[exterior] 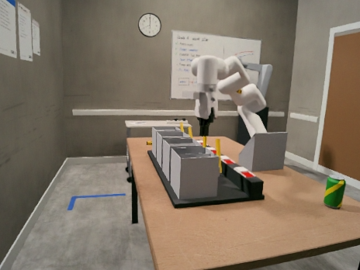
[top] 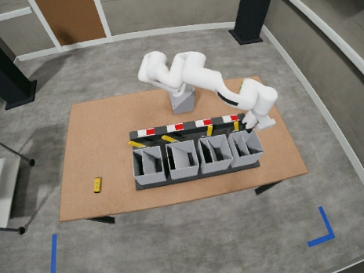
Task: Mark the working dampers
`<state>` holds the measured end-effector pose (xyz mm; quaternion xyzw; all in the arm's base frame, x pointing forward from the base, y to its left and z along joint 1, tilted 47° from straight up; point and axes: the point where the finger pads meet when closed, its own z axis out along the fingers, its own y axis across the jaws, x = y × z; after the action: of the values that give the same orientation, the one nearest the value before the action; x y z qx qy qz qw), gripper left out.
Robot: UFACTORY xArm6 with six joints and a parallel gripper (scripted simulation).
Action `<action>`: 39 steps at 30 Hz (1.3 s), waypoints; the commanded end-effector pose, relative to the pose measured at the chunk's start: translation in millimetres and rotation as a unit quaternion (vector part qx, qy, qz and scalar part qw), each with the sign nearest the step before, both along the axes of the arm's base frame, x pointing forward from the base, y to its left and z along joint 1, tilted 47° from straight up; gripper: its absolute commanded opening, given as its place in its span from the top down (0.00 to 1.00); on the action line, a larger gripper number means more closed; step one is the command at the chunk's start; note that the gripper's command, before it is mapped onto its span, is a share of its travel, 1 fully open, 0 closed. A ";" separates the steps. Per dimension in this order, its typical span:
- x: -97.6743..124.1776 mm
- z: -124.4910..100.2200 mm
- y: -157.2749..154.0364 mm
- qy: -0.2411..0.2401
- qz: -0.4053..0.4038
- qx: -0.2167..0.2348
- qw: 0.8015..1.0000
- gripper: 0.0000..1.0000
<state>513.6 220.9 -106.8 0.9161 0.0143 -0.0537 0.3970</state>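
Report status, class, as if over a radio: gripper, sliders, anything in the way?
Gripper shut, holding nothing, at the end damper's yellow lever. All four sliders show red. Nothing blocking.

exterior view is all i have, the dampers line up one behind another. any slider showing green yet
observer: No. From the top, all four status sliders show red beside white, with no green anywhere.
operator: where is the gripper along the row
observer: The gripper, shut and empty, sits at the near end of the slider rail, beside the nearest damper's yellow lever.
operator: levers all alike
observer: No. The two levers farthest from your camera lie tilted over; the other two stand more upright.
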 end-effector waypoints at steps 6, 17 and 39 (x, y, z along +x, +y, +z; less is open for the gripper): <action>0.7 1.8 1.7 0.107 0.100 0.014 0.989 1.00; 0.2 1.9 1.4 0.242 0.227 0.030 0.943 1.00; -0.6 2.0 1.0 0.448 0.419 0.055 0.787 1.00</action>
<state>512.0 220.0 -106.5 0.7423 0.5381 -0.2699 0.2944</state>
